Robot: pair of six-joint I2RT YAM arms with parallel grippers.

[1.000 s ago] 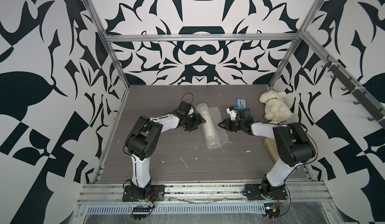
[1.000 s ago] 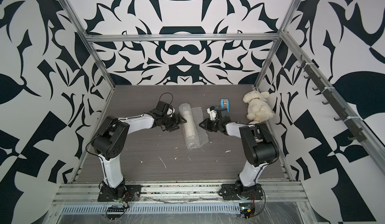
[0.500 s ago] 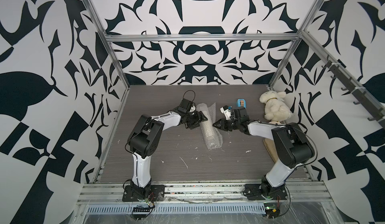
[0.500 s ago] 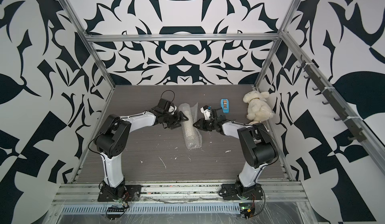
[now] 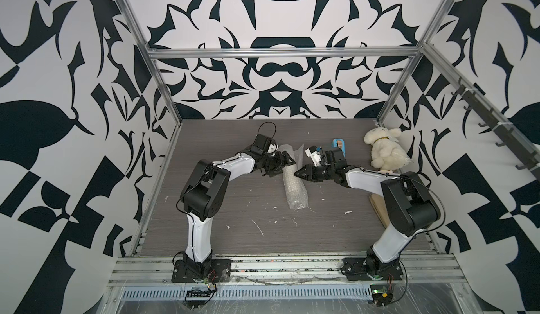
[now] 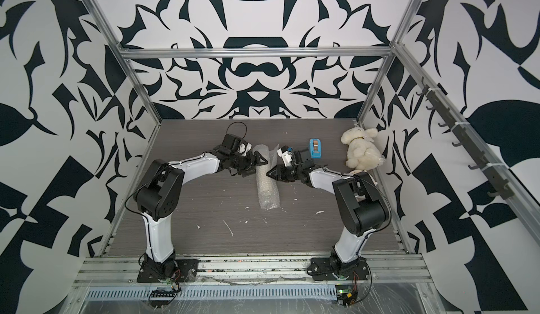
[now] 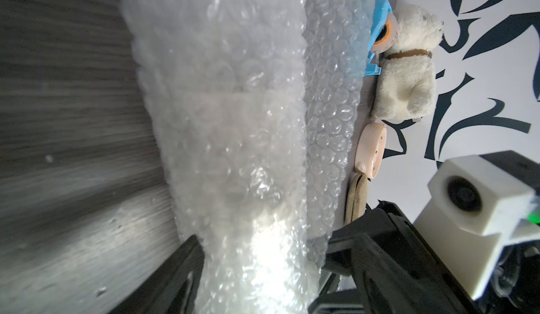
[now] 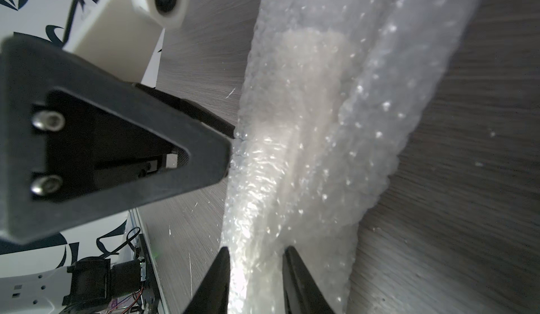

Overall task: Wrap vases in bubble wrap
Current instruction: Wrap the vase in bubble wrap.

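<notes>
Left pincer [image 5: 287, 165], right pincer [image 5: 297, 173] — one bubble wrap [image 5: 295, 190] roll, one vase [image 8: 309, 87] inside

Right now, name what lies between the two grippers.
The rolled bubble wrap lies between the left gripper and right gripper, in both top views.

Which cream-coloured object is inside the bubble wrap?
The vase, showing faintly through the rolled bubble wrap; the plush bunny lies uncovered, well apart from the wrap.
</notes>
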